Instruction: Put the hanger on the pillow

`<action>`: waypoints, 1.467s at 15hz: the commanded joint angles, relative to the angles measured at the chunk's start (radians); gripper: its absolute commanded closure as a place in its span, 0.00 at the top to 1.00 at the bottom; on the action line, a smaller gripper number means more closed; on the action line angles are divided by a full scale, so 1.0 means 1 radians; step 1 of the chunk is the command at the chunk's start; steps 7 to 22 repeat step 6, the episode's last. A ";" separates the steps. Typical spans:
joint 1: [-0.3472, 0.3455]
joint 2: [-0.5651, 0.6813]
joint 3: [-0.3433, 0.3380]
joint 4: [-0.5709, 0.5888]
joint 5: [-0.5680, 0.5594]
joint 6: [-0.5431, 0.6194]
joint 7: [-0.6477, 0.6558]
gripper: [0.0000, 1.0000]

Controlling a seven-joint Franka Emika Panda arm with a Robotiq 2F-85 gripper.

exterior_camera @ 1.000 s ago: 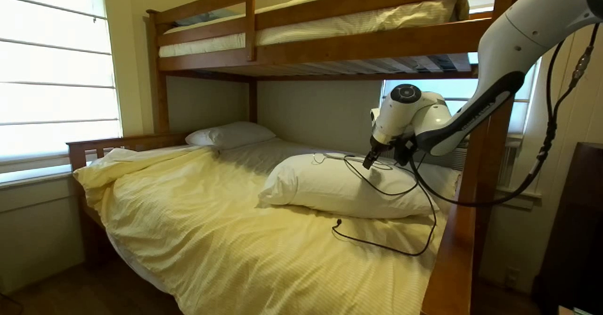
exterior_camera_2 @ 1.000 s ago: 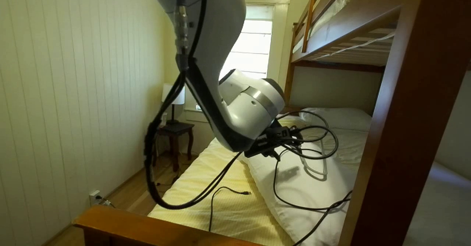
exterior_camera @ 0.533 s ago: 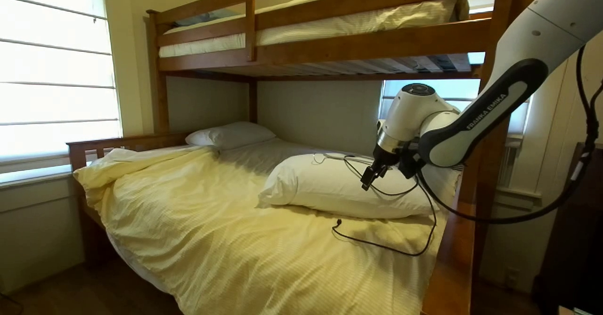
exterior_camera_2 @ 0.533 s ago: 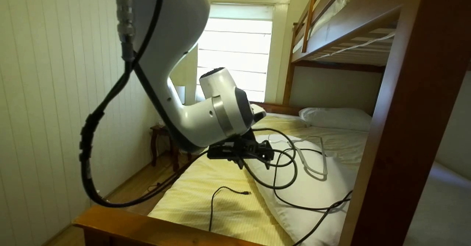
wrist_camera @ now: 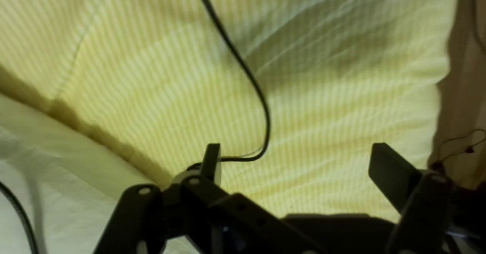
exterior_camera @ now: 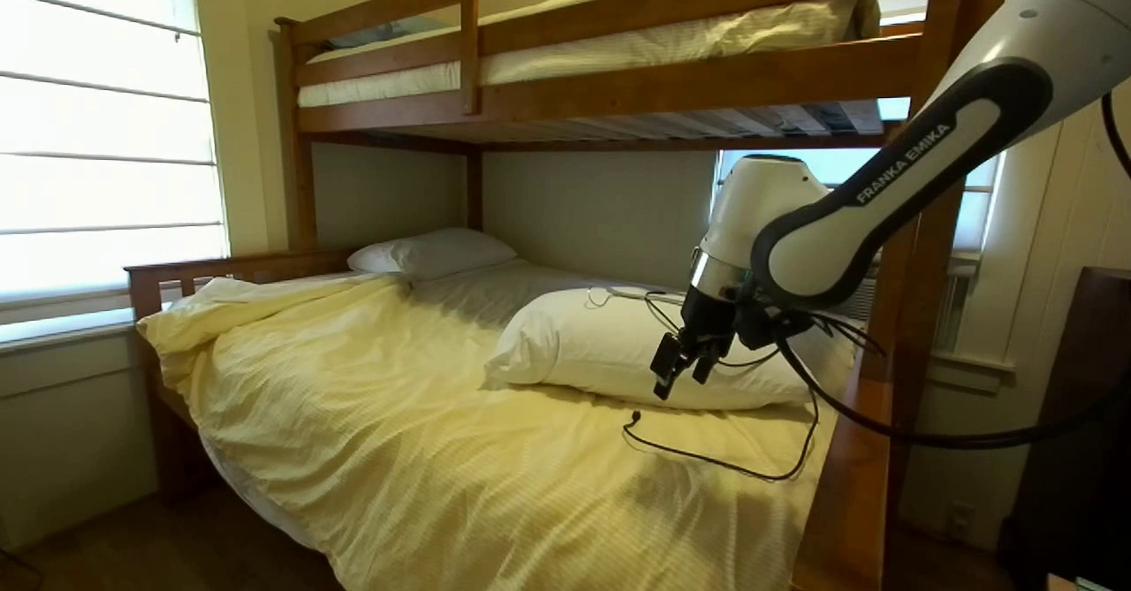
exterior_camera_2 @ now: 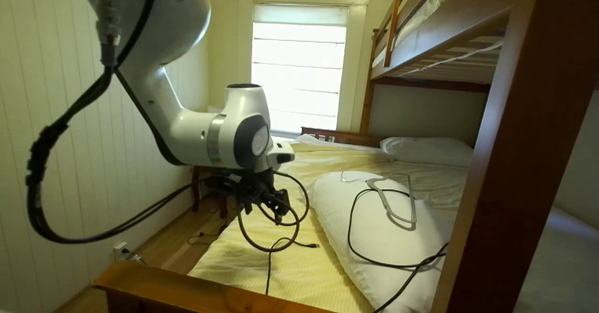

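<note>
The pale grey hanger point(exterior_camera_2: 383, 200) lies on top of the plump white pillow point(exterior_camera_2: 398, 245), its thin hook toward the far end. In an exterior view the hanger point(exterior_camera: 629, 294) shows edge-on on the pillow point(exterior_camera: 601, 352). My gripper point(exterior_camera: 681, 385) is open and empty, its fingers wide apart. It hangs beside the pillow over the yellow sheet, apart from the hanger, as the gripper point(exterior_camera_2: 263, 215) also shows in an exterior view. In the wrist view the gripper point(wrist_camera: 294, 163) has striped sheet and a black cord between its fingers; the pillow point(wrist_camera: 68, 204) is at lower left. The hanger is out of that view.
A black cord point(exterior_camera_2: 351, 229) loops over the pillow; its plug end lies on the yellow sheet point(exterior_camera: 398, 423). A wooden bed post point(exterior_camera_2: 496, 163) and footboard rail point(exterior_camera: 848, 485) stand near the arm. The upper bunk point(exterior_camera: 689, 79) is overhead. A flatter pillow point(exterior_camera: 433, 255) lies far off.
My gripper has moved off from above the pillow, out over the yellow sheet and lower in an exterior view. The hanger and pillow have stayed still.
</note>
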 commanded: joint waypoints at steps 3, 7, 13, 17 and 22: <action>0.059 -0.129 -0.026 0.027 0.259 -0.172 -0.173 1.00; 0.071 -0.201 -0.062 0.030 0.303 -0.233 -0.226 1.00; 0.071 -0.201 -0.062 0.030 0.303 -0.233 -0.226 1.00; 0.071 -0.201 -0.062 0.030 0.303 -0.233 -0.226 1.00; 0.071 -0.201 -0.062 0.030 0.303 -0.233 -0.226 1.00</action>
